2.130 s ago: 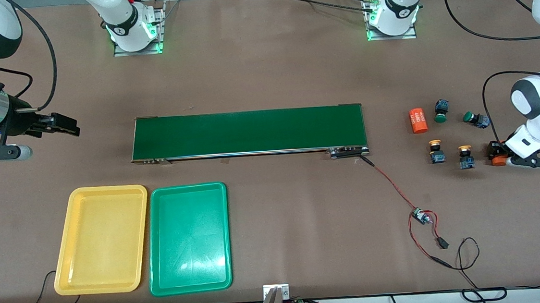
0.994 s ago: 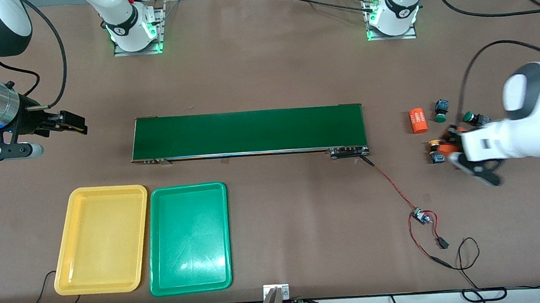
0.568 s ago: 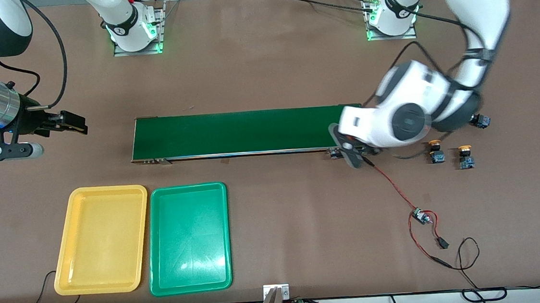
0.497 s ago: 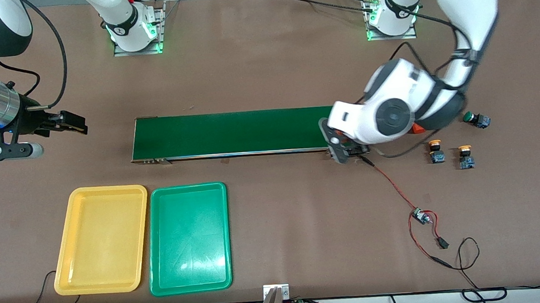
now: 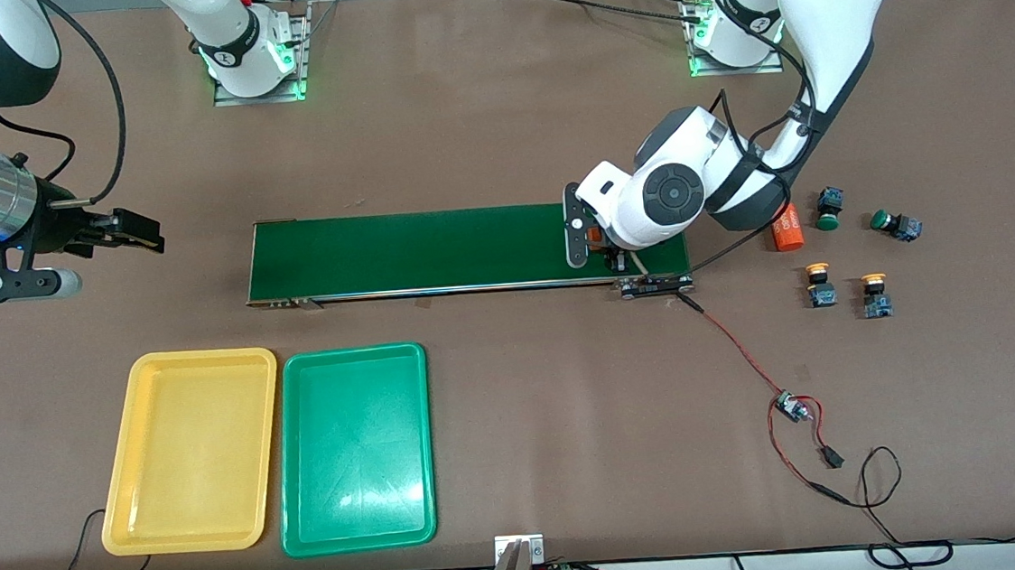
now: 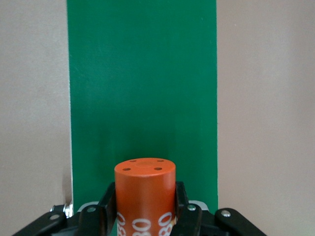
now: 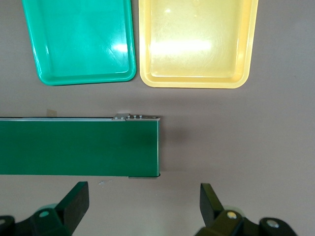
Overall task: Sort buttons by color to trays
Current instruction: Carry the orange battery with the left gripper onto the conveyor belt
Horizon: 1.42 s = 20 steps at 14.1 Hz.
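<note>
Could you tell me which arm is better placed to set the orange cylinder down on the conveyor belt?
Left: the left gripper is shut on the orange cylinder over the conveyor belt. The right gripper waits open off its other end.

The conveyor belt is being left bare along most of its length; only the end toward the left arm is being occupied by the left gripper, clamped on an orange cylinder. The yellow tray and green tray are being left unobstructed. The four buttons are being crowded by a second orange cylinder.
</note>
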### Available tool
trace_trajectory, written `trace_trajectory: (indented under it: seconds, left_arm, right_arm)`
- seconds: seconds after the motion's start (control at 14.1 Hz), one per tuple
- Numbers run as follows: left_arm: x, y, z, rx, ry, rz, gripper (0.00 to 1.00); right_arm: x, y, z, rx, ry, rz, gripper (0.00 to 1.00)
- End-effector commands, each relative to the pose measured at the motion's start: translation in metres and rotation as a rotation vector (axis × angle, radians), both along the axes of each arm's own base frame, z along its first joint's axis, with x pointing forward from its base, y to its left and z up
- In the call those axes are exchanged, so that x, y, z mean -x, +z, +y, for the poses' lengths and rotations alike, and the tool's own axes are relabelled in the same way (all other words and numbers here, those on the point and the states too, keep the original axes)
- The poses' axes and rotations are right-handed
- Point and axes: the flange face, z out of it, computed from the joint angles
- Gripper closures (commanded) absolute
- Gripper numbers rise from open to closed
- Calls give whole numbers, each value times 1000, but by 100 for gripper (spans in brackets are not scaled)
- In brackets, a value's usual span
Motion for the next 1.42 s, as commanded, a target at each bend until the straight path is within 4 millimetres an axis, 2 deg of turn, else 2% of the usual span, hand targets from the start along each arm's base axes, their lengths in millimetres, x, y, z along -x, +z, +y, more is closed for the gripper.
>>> trace_trajectory:
  seconds: [0.0, 0.07, 0.14, 0.28, 0.43, 0.57, 0.71, 0.85, 1.07, 1.14, 1.35]
  left_arm:
    - [7, -6, 9, -31, -54, -31, 67]
    - [7, -8, 10, -33, -46, -28, 49]
    - [7, -6, 9, -40, -58, -40, 0]
    - [6, 8, 4, -44, -68, -69, 0]
    - [-4, 22, 9, -41, -48, -89, 0]
    - [-14, 49, 15, -79, 5, -70, 0]
    - [-28, 83, 27, -169, 181, -36, 0]
    - [-51, 107, 63, -244, 416, 0, 0]
    - [-77, 122, 110, -289, 716, 3, 0]
    - [-89, 136, 125, -287, 809, -9, 0]
    - [-105, 168, 167, -392, 1071, 5, 0]
  right_arm:
    - [2, 1, 0, -11, -15, -6, 0]
    - [2, 1, 0, -11, -15, -6, 0]
    - [2, 1, 0, -13, -15, -6, 0]
    - [1, 1, 0, -13, -15, -6, 0]
    - [1, 1, 0, -13, -15, -6, 0]
    - [2, 1, 1, -20, -16, -6, 0]
    - [2, 1, 1, -22, -17, -5, 0]
    - [2, 1, 1, -22, -17, -5, 0]
    - [2, 1, 1, -23, -17, -5, 0]
    - [2, 1, 1, -23, -17, -5, 0]
    - [2, 1, 1, -23, -17, -5, 0]
